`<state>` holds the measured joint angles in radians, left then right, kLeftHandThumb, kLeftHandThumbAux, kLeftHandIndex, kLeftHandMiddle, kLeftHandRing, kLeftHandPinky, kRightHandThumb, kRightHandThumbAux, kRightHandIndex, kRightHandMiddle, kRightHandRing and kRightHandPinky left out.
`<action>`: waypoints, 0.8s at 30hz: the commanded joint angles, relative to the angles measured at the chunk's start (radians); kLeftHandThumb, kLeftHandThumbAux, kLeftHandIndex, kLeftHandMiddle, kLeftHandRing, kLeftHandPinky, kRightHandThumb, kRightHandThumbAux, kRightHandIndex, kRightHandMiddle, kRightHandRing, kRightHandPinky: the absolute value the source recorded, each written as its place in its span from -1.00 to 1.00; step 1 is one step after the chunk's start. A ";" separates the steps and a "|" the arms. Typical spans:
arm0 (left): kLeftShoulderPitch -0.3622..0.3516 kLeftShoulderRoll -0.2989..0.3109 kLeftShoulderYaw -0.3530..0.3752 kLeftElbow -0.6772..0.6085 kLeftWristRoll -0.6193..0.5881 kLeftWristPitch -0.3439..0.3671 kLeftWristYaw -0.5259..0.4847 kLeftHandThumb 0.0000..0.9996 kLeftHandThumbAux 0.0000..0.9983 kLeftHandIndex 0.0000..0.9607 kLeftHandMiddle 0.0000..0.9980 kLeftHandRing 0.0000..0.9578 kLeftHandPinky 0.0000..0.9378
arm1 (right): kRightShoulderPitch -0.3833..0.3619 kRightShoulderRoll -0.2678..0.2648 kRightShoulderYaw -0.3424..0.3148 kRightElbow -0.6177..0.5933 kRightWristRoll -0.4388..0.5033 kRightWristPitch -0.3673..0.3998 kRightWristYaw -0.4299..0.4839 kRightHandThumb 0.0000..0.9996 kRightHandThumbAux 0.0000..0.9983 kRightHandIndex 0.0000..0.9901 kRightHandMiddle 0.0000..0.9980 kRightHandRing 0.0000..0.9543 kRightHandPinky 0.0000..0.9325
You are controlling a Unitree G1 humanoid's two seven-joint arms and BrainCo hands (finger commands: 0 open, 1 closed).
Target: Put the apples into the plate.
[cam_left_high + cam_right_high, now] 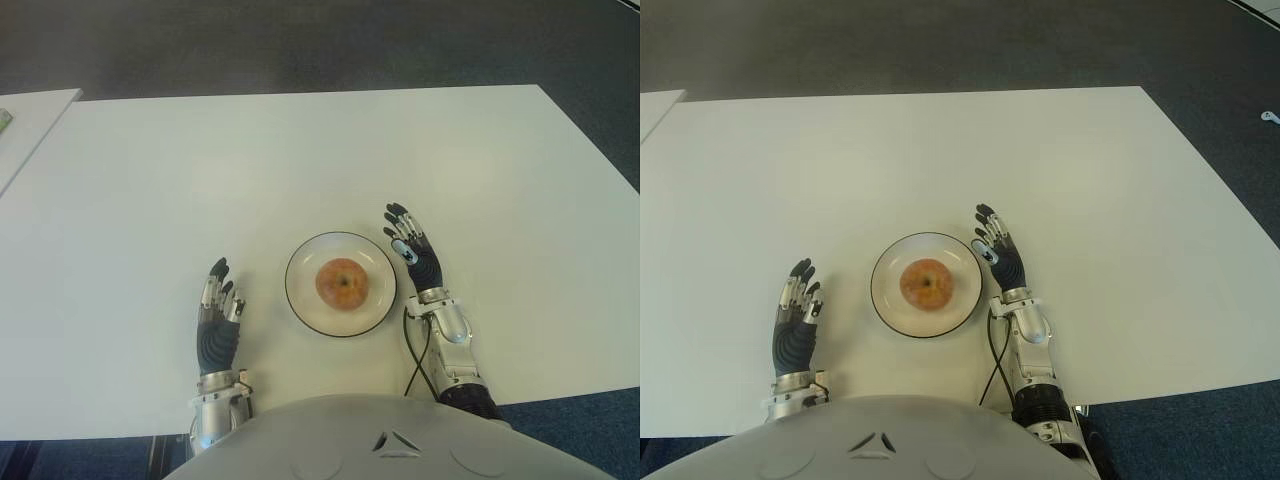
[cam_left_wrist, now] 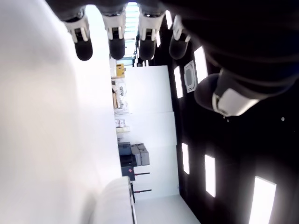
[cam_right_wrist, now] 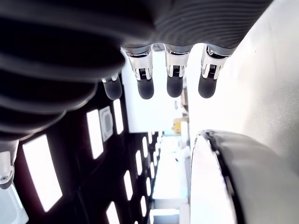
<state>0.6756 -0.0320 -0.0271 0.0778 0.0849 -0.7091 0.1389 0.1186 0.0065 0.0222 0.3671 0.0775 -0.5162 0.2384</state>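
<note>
A red-and-yellow apple [image 1: 342, 283] sits in the middle of a white plate [image 1: 310, 302] with a dark rim, near the front of the white table [image 1: 300, 160]. My right hand [image 1: 410, 243] is just right of the plate, fingers stretched out straight and holding nothing; in its wrist view the extended fingers [image 3: 174, 84] show above the plate's rim [image 3: 219, 154]. My left hand [image 1: 218, 310] is left of the plate, a short gap away, fingers also straight and empty. No other apple is in view.
A second white table edge [image 1: 30, 115] shows at the far left. Dark carpet [image 1: 320, 45] lies beyond the table. A black cable [image 1: 410, 350] runs along my right forearm near the table's front edge.
</note>
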 commanded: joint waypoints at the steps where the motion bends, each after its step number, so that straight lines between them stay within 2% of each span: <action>1: 0.030 0.013 -0.001 -0.041 -0.027 0.070 -0.035 -0.79 -0.09 -0.90 -0.93 -0.96 -0.94 | 0.110 0.033 0.010 0.042 -0.015 0.010 -0.040 -0.89 -0.13 -0.98 -0.90 -0.99 -1.00; 6: 0.038 0.010 0.010 -0.032 0.005 0.038 -0.024 -0.78 -0.08 -0.92 -0.98 -0.99 -0.99 | 0.135 0.039 0.015 0.019 -0.022 0.001 -0.057 -0.88 -0.06 -1.00 -0.95 -1.00 -1.00; 9: 0.043 0.012 0.012 -0.015 0.020 -0.010 -0.022 -0.78 -0.08 -0.92 -0.99 -1.00 -0.99 | 0.155 0.036 0.022 -0.008 -0.020 0.009 -0.057 -0.86 -0.02 -1.00 -0.98 -1.00 -1.00; 15: 0.062 0.021 0.004 -0.029 0.000 -0.031 -0.046 -0.75 -0.08 -0.93 -1.00 -1.00 -1.00 | 0.190 0.046 0.047 -0.088 -0.028 0.059 -0.078 -0.77 -0.03 -1.00 -1.00 -1.00 -1.00; 18: 0.070 0.032 -0.002 -0.054 -0.015 -0.019 -0.065 -0.73 -0.08 -0.94 -1.00 -1.00 -1.00 | 0.215 0.061 0.070 -0.157 -0.040 0.105 -0.103 -0.74 -0.06 -1.00 -1.00 -1.00 -1.00; 21: 0.076 0.033 -0.004 -0.095 -0.057 0.044 -0.085 -0.70 -0.05 -0.94 -1.00 -1.00 -1.00 | 0.231 0.053 0.076 -0.194 -0.037 0.145 -0.111 -0.72 -0.08 -1.00 -1.00 -1.00 -1.00; 24: 0.079 0.022 -0.003 -0.121 -0.070 0.075 -0.087 -0.67 -0.03 -0.94 -1.00 -1.00 -1.00 | 0.235 0.043 0.077 -0.222 -0.027 0.182 -0.111 -0.71 -0.09 -1.00 -1.00 -1.00 -1.00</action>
<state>0.7475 -0.0077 -0.0227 -0.0171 0.0321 -0.6756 0.0643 0.3133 0.0437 0.0970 0.1395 0.0452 -0.4064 0.1344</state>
